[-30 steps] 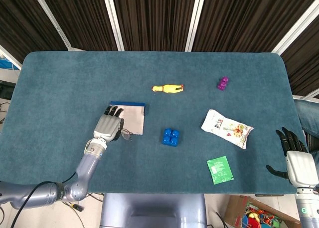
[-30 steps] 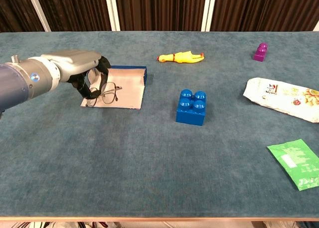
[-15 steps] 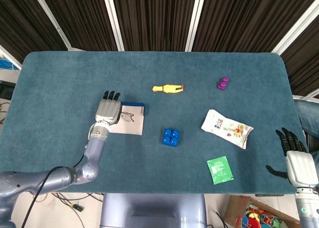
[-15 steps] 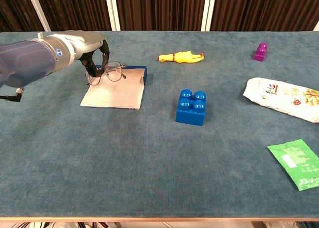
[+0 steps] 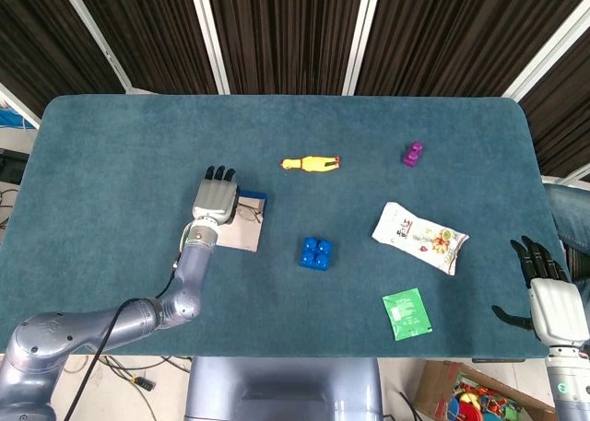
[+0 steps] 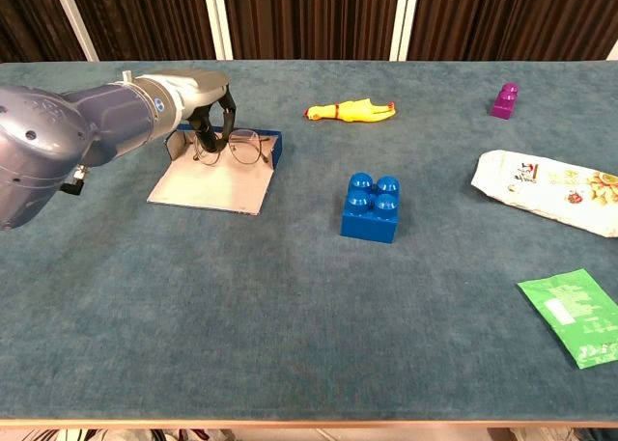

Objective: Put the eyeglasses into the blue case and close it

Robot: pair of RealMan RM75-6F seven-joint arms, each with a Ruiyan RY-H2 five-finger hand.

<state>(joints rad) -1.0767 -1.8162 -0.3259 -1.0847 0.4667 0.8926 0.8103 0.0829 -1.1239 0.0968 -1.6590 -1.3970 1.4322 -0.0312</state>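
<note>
Eyeglasses (image 6: 241,148) hang pinched under the left hand's (image 6: 198,98) fingers (image 6: 207,132).

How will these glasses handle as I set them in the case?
The glasses have thin wire frames, so they probably bend easily and weigh little. Held at one side by the left robot hand, they may swing or snag the case rim.

Table (image 6: 290,316): matt teal cloth, felt-like nap, showing no gloss. Eyeglasses (image 6: 239,147): thin wire frame, clear lenses. Blue case (image 6: 217,176): pale matt lining showing inside its blue wall. Left hand (image 6: 198,98): smooth grey shell reflecting light. Right of the case, blue brick (image 6: 372,207): glossy plastic. Snack bag (image 6: 546,192) and green sachet (image 6: 576,316): shining foil-like film.
</note>
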